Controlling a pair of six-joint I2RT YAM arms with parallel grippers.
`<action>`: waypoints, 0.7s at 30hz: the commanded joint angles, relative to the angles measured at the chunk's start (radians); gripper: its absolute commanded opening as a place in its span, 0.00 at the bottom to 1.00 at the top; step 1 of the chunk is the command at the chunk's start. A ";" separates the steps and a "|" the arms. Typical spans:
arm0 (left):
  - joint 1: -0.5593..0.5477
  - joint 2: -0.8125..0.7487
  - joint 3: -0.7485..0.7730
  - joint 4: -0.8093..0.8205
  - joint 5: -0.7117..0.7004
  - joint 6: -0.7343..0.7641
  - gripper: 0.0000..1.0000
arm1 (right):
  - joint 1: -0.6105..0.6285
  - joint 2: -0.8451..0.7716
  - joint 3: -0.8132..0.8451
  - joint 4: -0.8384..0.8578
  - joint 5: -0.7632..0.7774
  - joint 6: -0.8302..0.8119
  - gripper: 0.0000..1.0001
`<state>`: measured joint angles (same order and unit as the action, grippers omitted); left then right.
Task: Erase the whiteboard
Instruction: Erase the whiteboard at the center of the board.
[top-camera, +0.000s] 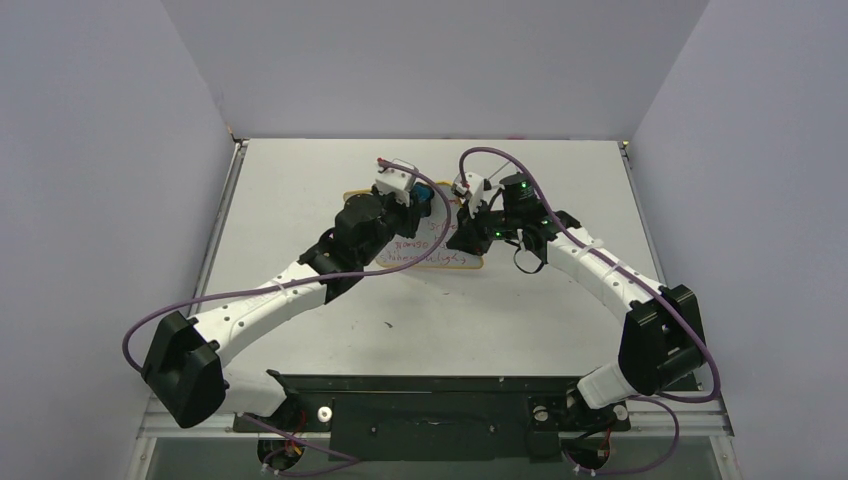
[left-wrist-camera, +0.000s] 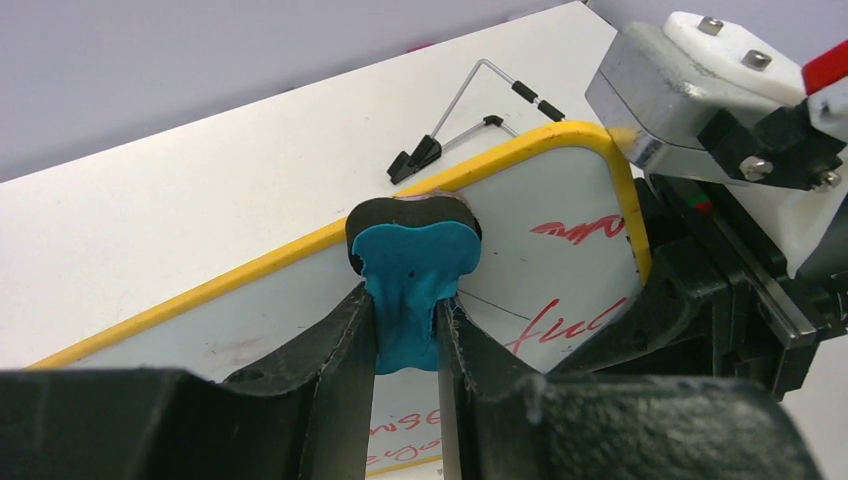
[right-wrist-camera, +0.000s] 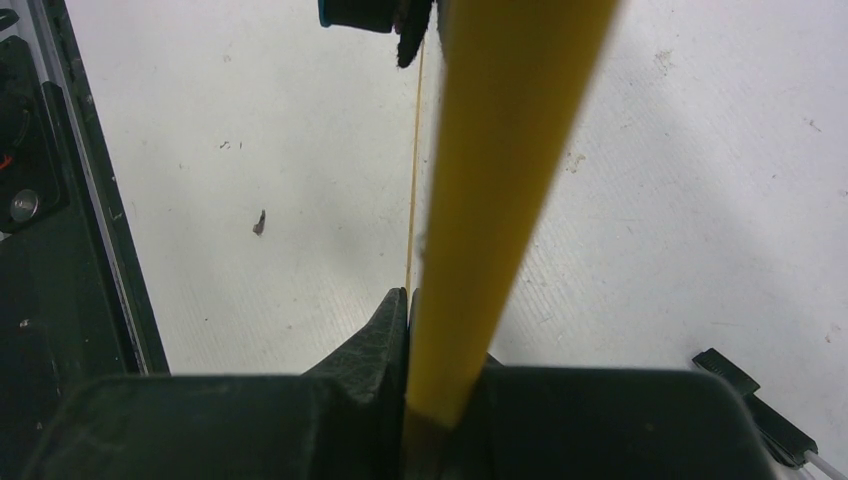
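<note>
The whiteboard (top-camera: 428, 256) is a small white board with a yellow frame and red handwriting, held tilted above mid-table. My left gripper (left-wrist-camera: 405, 305) is shut on a blue-and-black eraser (left-wrist-camera: 415, 268), whose black pad presses against the board's face (left-wrist-camera: 560, 185) near its upper yellow edge, left of the red words (left-wrist-camera: 575, 228). My right gripper (right-wrist-camera: 420, 300) is shut on the board's yellow frame (right-wrist-camera: 500, 170) at its right edge. In the top view the left gripper (top-camera: 424, 206) and right gripper (top-camera: 462, 224) are apart, with a strip of the board showing between them.
A thin wire stand with black feet (left-wrist-camera: 470, 100) juts out behind the board; the black feet are in the air. The right arm's wrist (left-wrist-camera: 720, 120) crowds the board's right corner. The dark base rail (right-wrist-camera: 60, 230) runs along the near edge.
</note>
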<state>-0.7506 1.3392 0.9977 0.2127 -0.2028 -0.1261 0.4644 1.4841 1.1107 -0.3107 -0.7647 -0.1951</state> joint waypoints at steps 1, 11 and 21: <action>-0.025 0.003 0.016 0.104 0.060 0.021 0.00 | 0.053 0.009 0.012 -0.085 -0.082 -0.081 0.00; -0.109 0.042 0.022 0.145 0.130 0.048 0.00 | 0.054 0.007 0.013 -0.088 -0.083 -0.083 0.00; -0.034 0.057 0.035 0.011 -0.128 0.040 0.00 | 0.053 0.001 0.012 -0.089 -0.083 -0.083 0.00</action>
<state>-0.8524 1.3720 0.9981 0.2790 -0.1535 -0.0902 0.4664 1.4845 1.1110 -0.3119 -0.7689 -0.2234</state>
